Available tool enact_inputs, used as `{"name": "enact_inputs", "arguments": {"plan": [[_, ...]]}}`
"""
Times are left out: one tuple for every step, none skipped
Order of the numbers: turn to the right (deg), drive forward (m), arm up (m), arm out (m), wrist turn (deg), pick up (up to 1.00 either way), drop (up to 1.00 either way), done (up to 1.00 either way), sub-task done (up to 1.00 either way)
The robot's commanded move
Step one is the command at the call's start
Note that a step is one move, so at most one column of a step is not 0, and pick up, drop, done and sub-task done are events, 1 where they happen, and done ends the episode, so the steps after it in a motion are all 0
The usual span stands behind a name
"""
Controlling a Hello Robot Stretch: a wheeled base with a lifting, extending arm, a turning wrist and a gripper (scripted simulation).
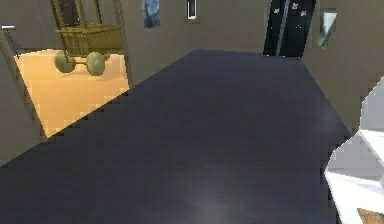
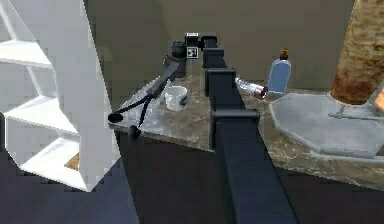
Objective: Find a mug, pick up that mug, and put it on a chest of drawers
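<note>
A white mug (image 2: pixel 177 97) with a dark marking on its outer side stands upright on a mottled stone countertop (image 2: pixel 190 125) in the arm side view. The dark arm (image 2: pixel 228 110) rises from the bottom edge to two white marker squares near the back wall. From there the gripper (image 2: pixel 124 122) slants down to the left, its thin fingers (image 2: pixel 150 95) passing just left of the mug and ending near the counter's front edge. The gripper does not touch the mug or hold anything.
A white shelf unit (image 2: pixel 50 90) stands left of the counter. A pale blue bottle (image 2: pixel 281 75) and a grey sink basin (image 2: pixel 325 120) lie to the right. In the forward view, dark floor (image 1: pixel 200 130) leads to a dark door (image 1: pixel 290 28); a wooden cart (image 1: pixel 85 45) stands on orange floor.
</note>
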Motion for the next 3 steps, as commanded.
{"name": "enact_inputs", "arguments": {"plan": [[0.0, 0.0, 0.0, 0.0, 45.0, 0.0, 0.0, 0.0, 0.0], [0.0, 0.0, 0.0, 0.0, 45.0, 0.0, 0.0, 0.0, 0.0], [0.0, 0.0, 0.0, 0.0, 27.0, 0.0, 0.0, 0.0, 0.0]]}}
